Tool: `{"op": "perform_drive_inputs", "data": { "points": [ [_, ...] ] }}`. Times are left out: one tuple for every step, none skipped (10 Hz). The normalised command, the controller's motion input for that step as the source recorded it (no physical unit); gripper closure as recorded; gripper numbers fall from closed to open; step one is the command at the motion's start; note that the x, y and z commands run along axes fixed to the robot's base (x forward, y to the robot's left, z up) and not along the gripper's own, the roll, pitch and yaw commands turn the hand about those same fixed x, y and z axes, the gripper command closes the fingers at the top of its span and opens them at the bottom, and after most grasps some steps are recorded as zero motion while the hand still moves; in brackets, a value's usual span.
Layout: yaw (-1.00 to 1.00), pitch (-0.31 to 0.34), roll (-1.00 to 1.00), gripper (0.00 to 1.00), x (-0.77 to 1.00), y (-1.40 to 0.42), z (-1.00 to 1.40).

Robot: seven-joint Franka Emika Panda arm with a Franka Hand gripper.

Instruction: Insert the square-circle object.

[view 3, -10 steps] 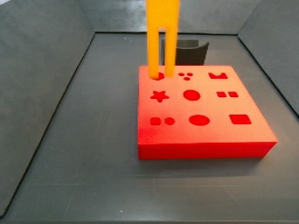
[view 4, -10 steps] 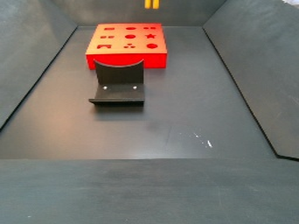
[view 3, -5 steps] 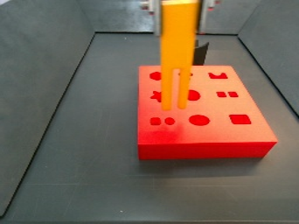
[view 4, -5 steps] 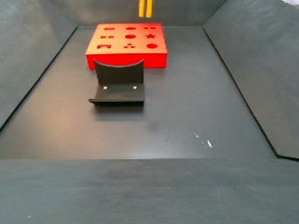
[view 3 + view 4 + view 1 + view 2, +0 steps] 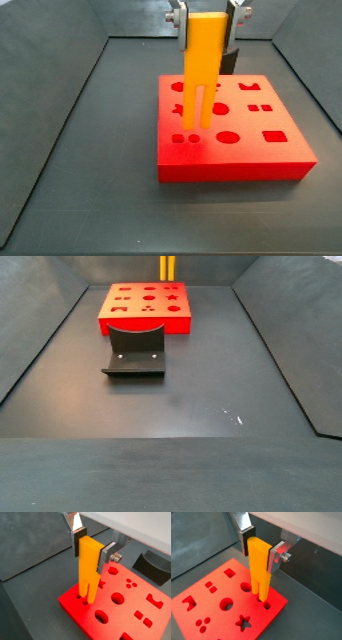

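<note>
The gripper (image 5: 91, 545) stands above the red block (image 5: 235, 150), its two silver fingers (image 5: 278, 553) closed flat against the upper block of the square-circle object (image 5: 87, 568), which it carries upright with the prongs pointing down. The grip sits high on the solid part, which appears deliberate: it leaves both long prongs free and unobstructed for entry into the block. In both wrist views the prong tips are still above the block's top face, directly over a small pair of recesses near one corner (image 5: 265, 605); the tips have not yet entered, though in a wrist view one tip seems to meet the opening (image 5: 85, 602). In a side view the piece (image 5: 205, 60) hangs over the front-left part of the block, its tips just above the paired square and round holes (image 5: 187, 139). The vertical hold is judged necessary, since any tilt would set one prong against the rim of its hole. The fixture (image 5: 135, 356) stands on the floor in front of the block, clear of the work, and in that view only the prongs (image 5: 167, 267) show at the frame's top edge. The task is judged to be in alignment or early descent; the chief risk is slight offset causing a jam.
</note>
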Motion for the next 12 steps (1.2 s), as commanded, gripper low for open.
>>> {"op": "perform_drive_inputs", "data": {
  "points": [
    [0.00,0.000,0.00,1.00,0.00,0.00,-0.03],
    [0.00,0.000,0.00,1.00,0.00,0.00,-0.09],
    [0.00,0.000,0.01,1.00,0.00,-0.01,-0.21],
    [-0.04,0.023,0.12,1.00,0.00,-0.14,-0.30],
    [-0.06,0.000,0.04,1.00,0.00,-0.09,-0.35],
    [-0.02,0.000,0.02,1.00,0.00,-0.05,-0.31],
    [0.00,0.000,0.01,1.00,0.00,0.00,-0.32],
    [0.00,-0.001,0.00,1.00,0.00,0.00,-0.28],
    [0.00,-0.010,-0.03,1.00,-0.07,0.11,-0.17],
    [0.00,-0.026,-0.07,1.00,-0.05,0.08,-0.17],
    [0.01,-0.033,-0.10,1.00,0.00,0.12,-0.13],
    [0.00,-0.037,-0.10,1.00,0.00,0.08,-0.11]
  ]
}}
